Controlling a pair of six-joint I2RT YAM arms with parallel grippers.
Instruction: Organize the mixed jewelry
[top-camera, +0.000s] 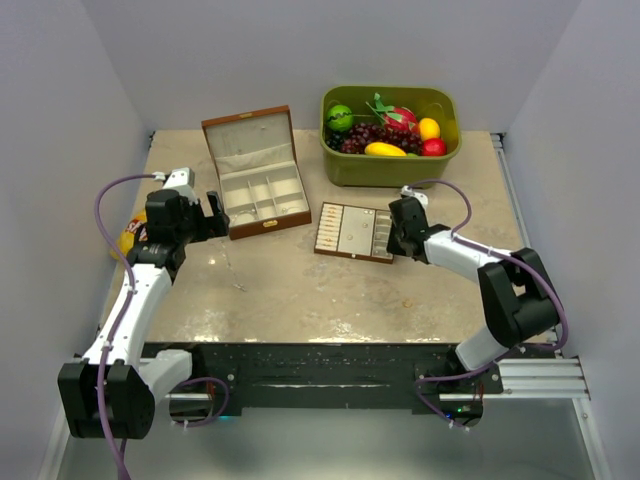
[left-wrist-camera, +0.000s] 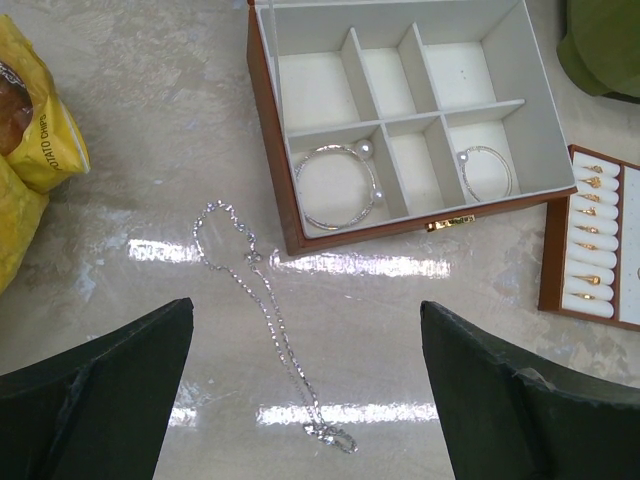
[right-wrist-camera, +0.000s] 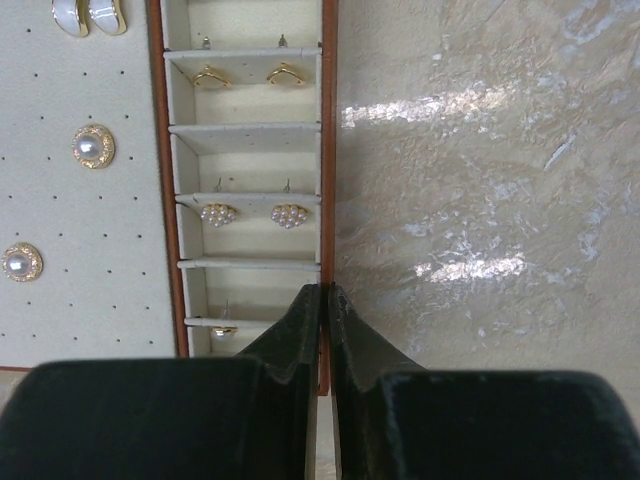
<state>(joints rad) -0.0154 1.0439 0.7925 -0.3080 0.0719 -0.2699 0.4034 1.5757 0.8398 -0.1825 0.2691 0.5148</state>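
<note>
A fine silvery chain (left-wrist-camera: 262, 300) lies loose on the table, in front of the brown wooden box (top-camera: 262, 195). My left gripper (left-wrist-camera: 305, 400) is open and empty above the chain's near end. Two silvery wire hoops (left-wrist-camera: 337, 187) (left-wrist-camera: 485, 172) lie in the box's front compartments (left-wrist-camera: 268, 130). The flat brown-edged cream tray (top-camera: 352, 231) holds small gold and pearl earrings (right-wrist-camera: 252, 214). My right gripper (right-wrist-camera: 324, 292) is shut on the tray's right brown rim (right-wrist-camera: 327, 150). In the top view it sits at the tray's right end (top-camera: 400, 235), with the left gripper (top-camera: 212, 215) beside the box.
A green bin (top-camera: 390, 168) of toy fruit stands at the back. A yellow chips bag (left-wrist-camera: 30, 150) lies at the table's left edge. Walls enclose the table on three sides.
</note>
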